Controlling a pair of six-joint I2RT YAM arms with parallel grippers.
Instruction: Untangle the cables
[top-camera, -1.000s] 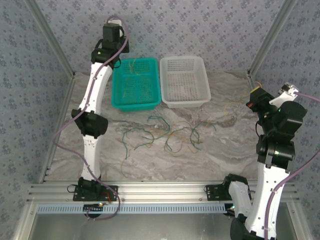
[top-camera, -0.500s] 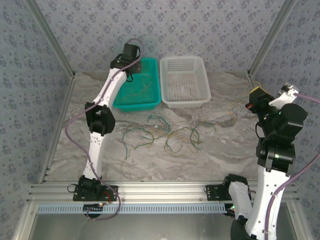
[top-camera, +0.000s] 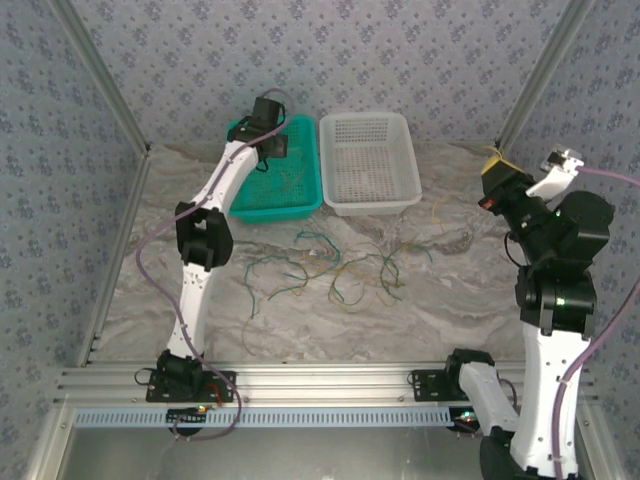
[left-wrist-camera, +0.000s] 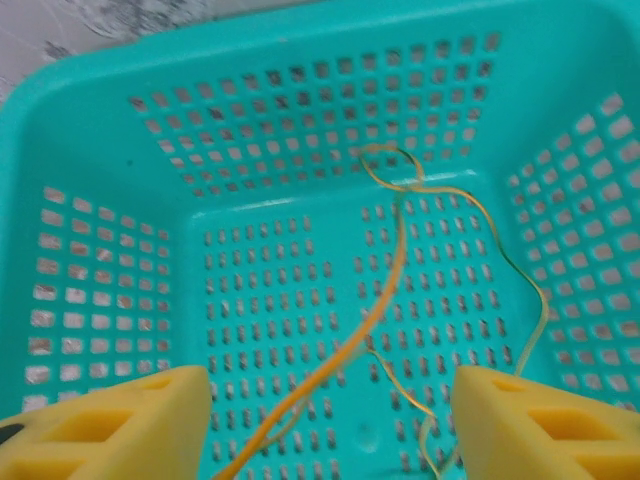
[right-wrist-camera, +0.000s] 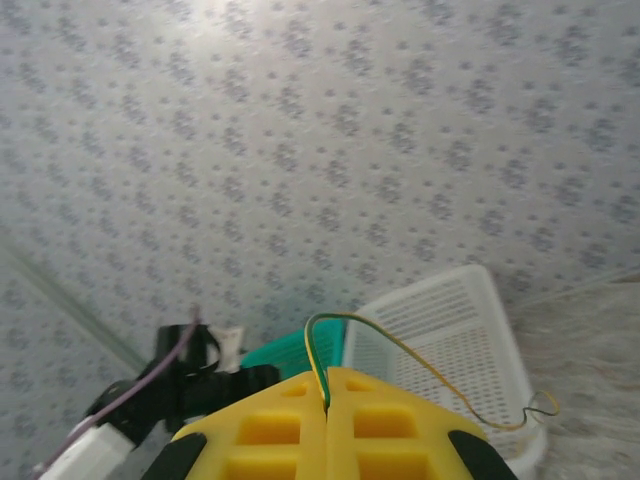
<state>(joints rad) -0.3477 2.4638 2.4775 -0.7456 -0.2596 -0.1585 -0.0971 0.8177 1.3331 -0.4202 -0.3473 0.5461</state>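
A tangle of thin green and tan cables (top-camera: 330, 265) lies on the marble table in front of the two baskets. My left gripper (top-camera: 275, 140) hangs open over the teal basket (top-camera: 275, 212). Between its yellow fingers (left-wrist-camera: 110, 425), an orange-tan cable (left-wrist-camera: 385, 300), just being let go, rises from the basket floor, and a green-yellow one (left-wrist-camera: 520, 275) lies there. My right gripper (top-camera: 495, 170) is raised at the right side, shut on a green-yellow cable (right-wrist-camera: 400, 345) that loops out of the closed tips (right-wrist-camera: 327, 385). That cable (top-camera: 437, 210) trails down toward the tangle.
A white basket (top-camera: 368, 207) stands next to the teal one at the back of the table and also appears in the right wrist view (right-wrist-camera: 450, 330), beside the left arm (right-wrist-camera: 190, 385). Patterned walls and metal corner posts (top-camera: 530, 80) enclose the table.
The left arm has swung right from the basket's back left corner until its gripper hangs over the teal basket. The right gripper has risen and tilted up with its cable.
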